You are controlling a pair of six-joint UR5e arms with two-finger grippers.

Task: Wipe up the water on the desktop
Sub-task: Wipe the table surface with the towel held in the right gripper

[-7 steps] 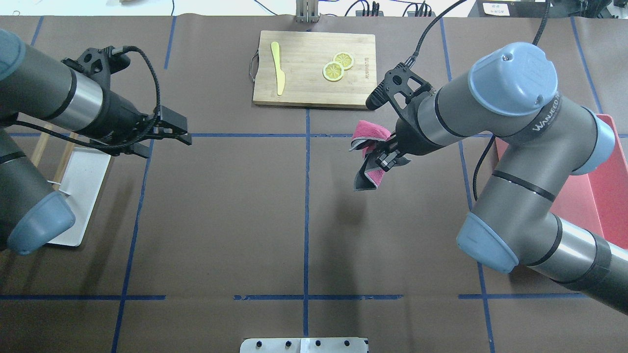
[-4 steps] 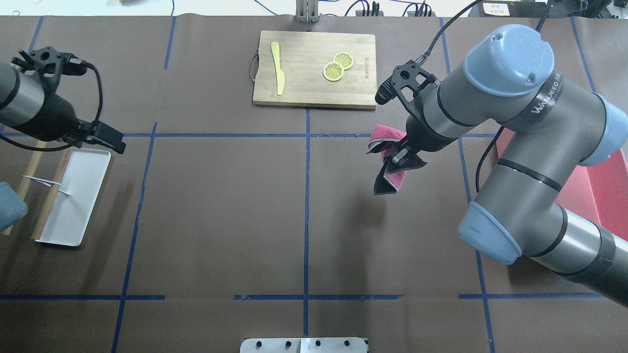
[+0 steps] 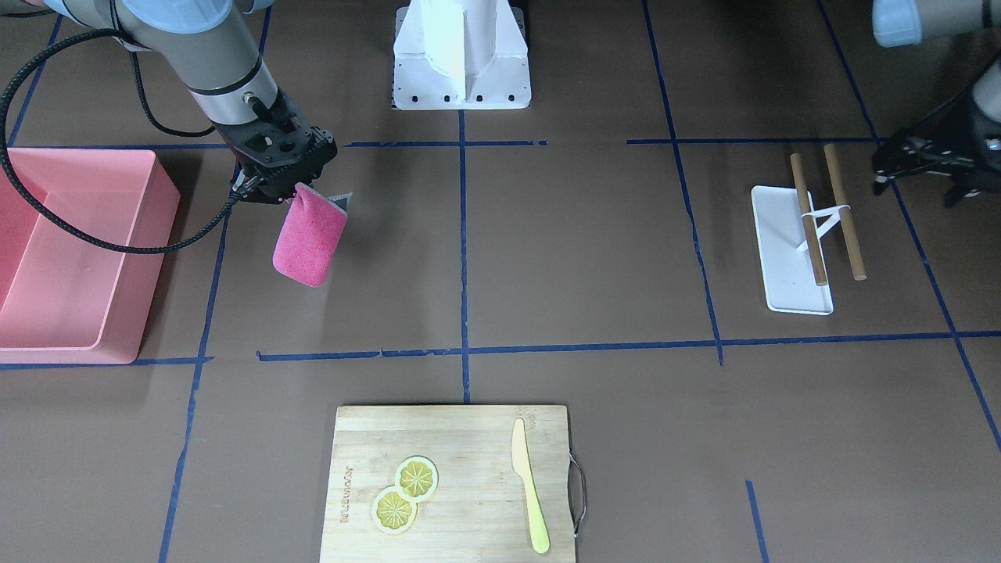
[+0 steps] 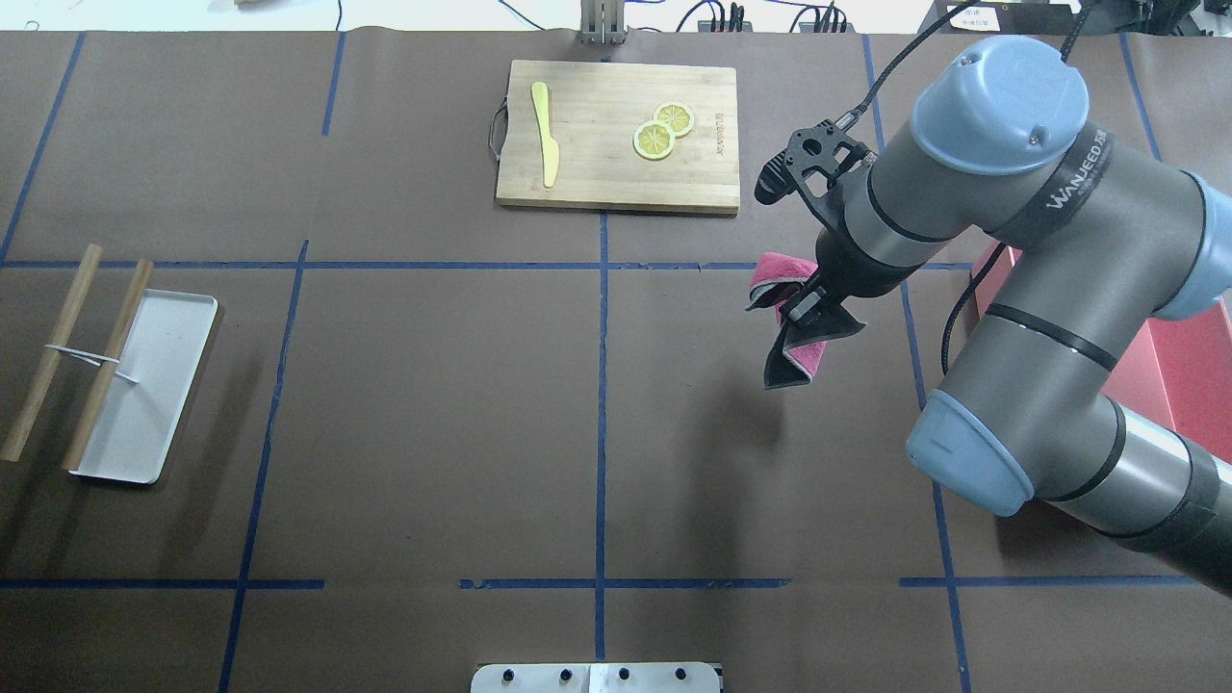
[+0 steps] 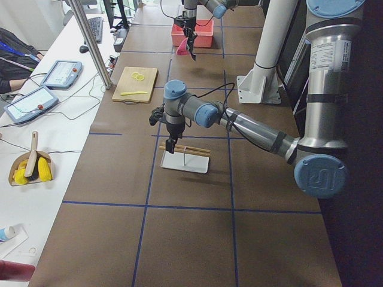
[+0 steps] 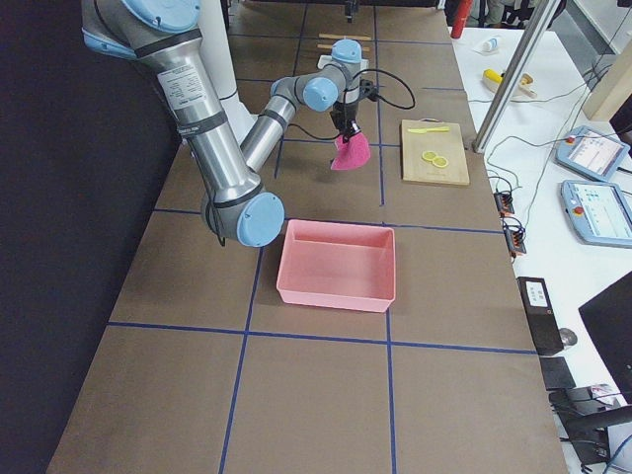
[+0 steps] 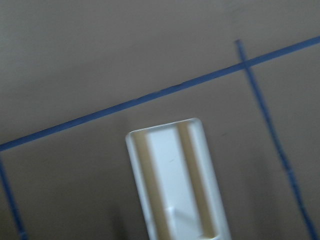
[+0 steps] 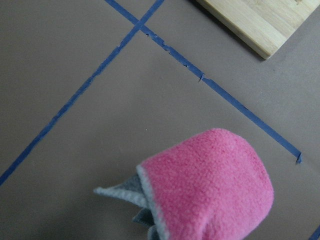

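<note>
The desktop is a matte brown surface crossed by blue tape lines; I see no water patch on it. My right gripper is shut on a pink cloth with a grey underside and holds it hanging above the desktop, right of centre. The gripper and the cloth also show in the front view, and the cloth fills the lower part of the right wrist view. My left gripper is beside the white tray at the table's left end; I cannot tell whether it is open or shut.
A wooden cutting board with two lemon slices and a yellow knife lies at the far centre. A pink bin stands near the right arm. A white tray with two wooden sticks lies at the left.
My left arm has drawn back to the left and left the overhead view, uncovering the tray. My right gripper has carried the cloth a little to the right.
</note>
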